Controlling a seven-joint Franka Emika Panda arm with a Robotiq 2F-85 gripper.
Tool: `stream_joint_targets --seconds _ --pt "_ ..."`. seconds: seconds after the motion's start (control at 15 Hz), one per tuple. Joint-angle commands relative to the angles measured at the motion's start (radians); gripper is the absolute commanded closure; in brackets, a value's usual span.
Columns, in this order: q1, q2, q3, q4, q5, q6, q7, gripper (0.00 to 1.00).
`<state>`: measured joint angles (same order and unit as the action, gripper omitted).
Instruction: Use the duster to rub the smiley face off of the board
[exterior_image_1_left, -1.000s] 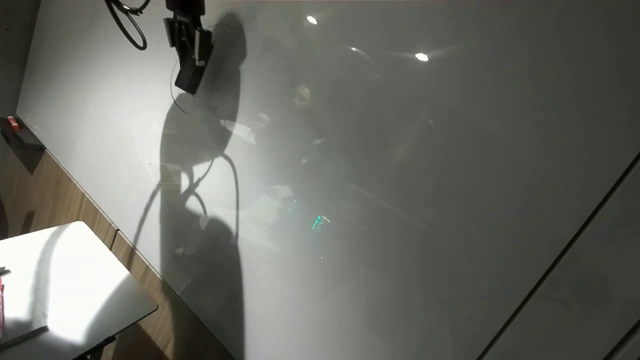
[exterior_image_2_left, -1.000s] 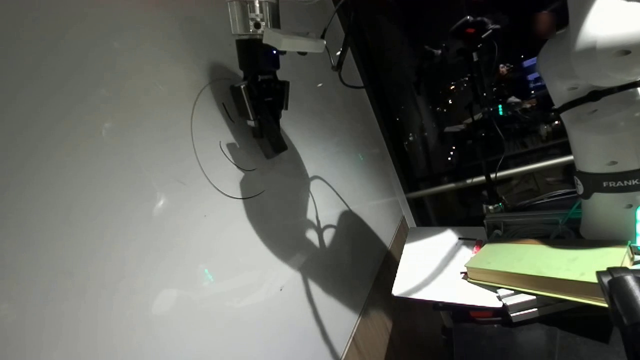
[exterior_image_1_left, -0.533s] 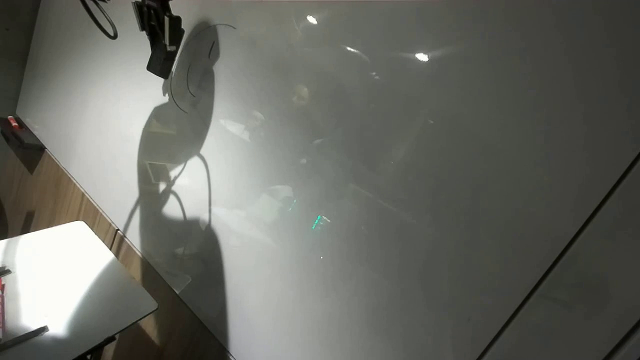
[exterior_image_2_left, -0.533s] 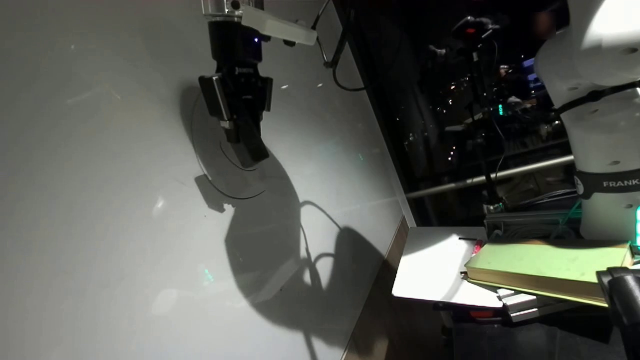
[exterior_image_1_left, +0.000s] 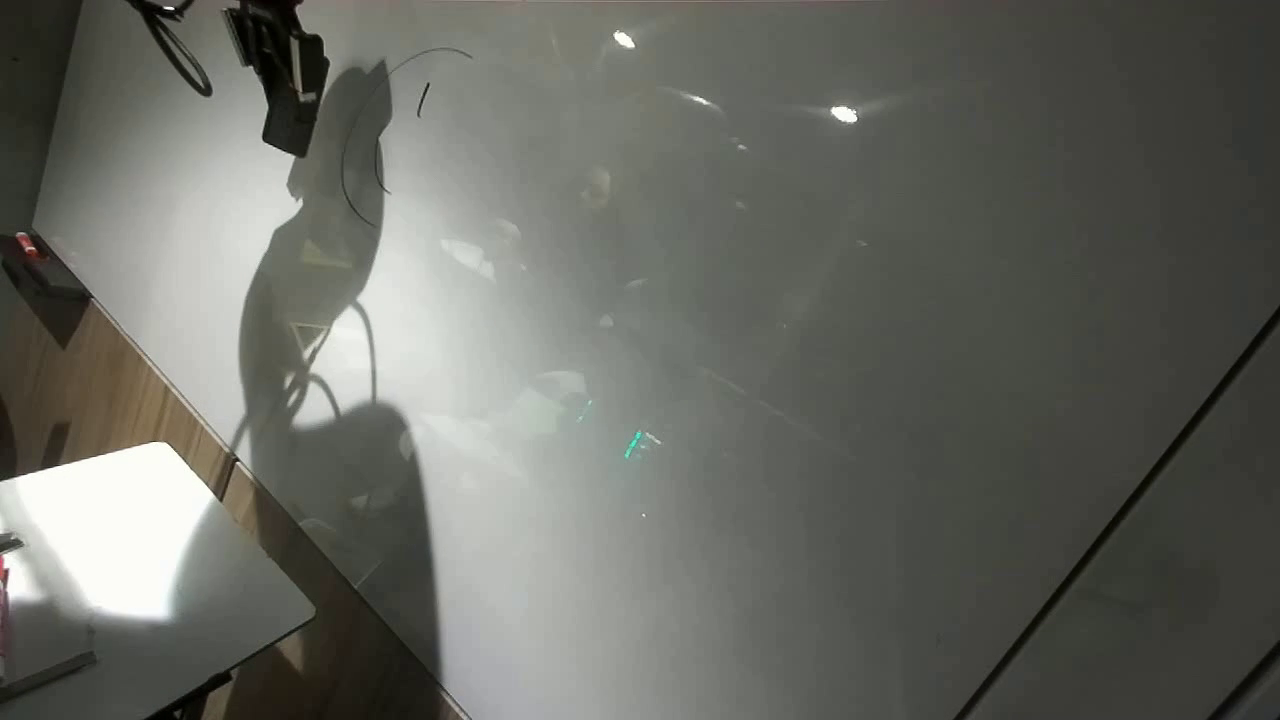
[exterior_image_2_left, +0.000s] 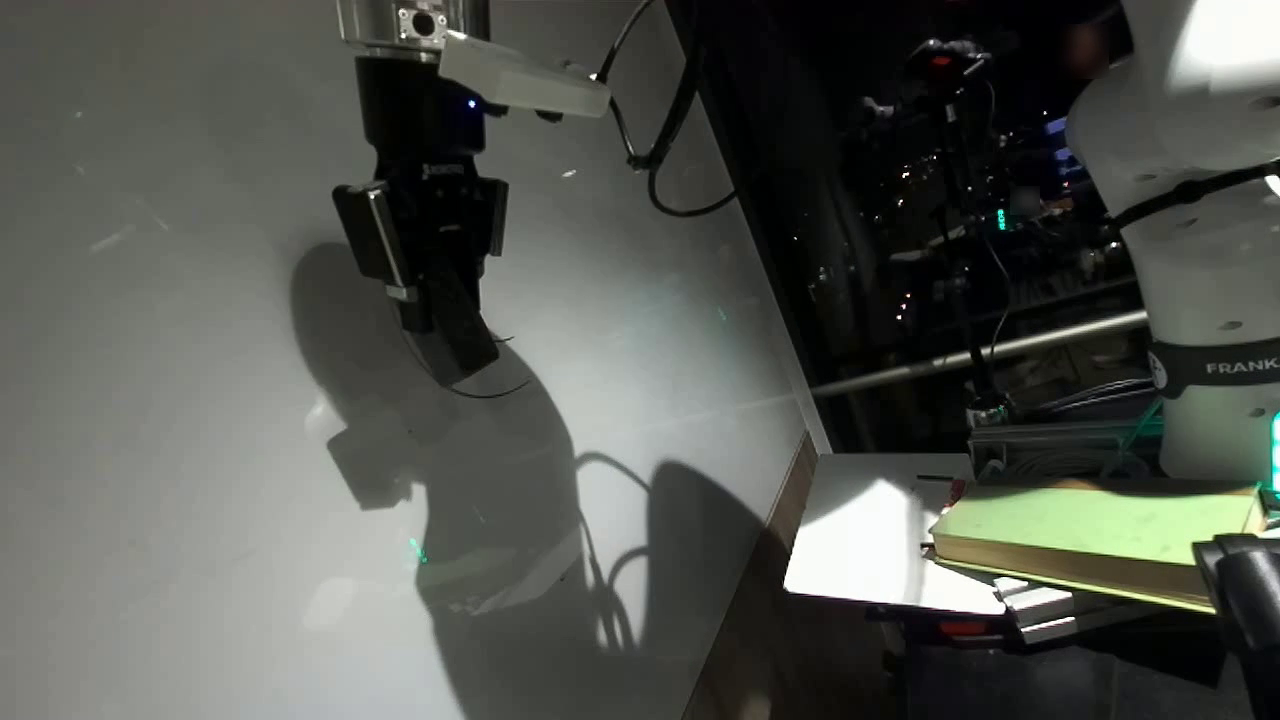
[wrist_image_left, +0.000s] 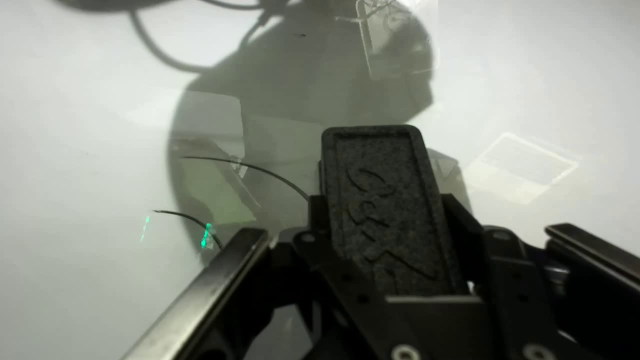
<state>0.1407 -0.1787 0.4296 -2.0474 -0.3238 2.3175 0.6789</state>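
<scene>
Glossy board (exterior_image_1_left: 850, 420), grainy grey duster (wrist_image_left: 390, 212)

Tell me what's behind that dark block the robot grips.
In an exterior view, behind the duster is the board, where curved lines of the smiley face show past the duster's edges. What the duster covers is hidden.

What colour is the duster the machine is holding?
The duster is dark grey with lighter speckles, clearest in the wrist view.

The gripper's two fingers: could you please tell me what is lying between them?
Between the fingers of the gripper lies the duster, clamped from both sides. The wrist view shows this.
</scene>
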Motion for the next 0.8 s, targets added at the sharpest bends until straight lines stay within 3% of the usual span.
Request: stream_joint_targets --seconds 0.0,0.33,0.73 --pt "0.008 0.106 -0.017 0.112 -0.101 -0.014 0.04 0.69" --pt "0.032 0.173 -0.073 0.185 -0.156 -0.019 0.034 0.69" --pt "0.012 0.149 -0.153 0.182 -0.133 -0.04 -0.02 0.69"
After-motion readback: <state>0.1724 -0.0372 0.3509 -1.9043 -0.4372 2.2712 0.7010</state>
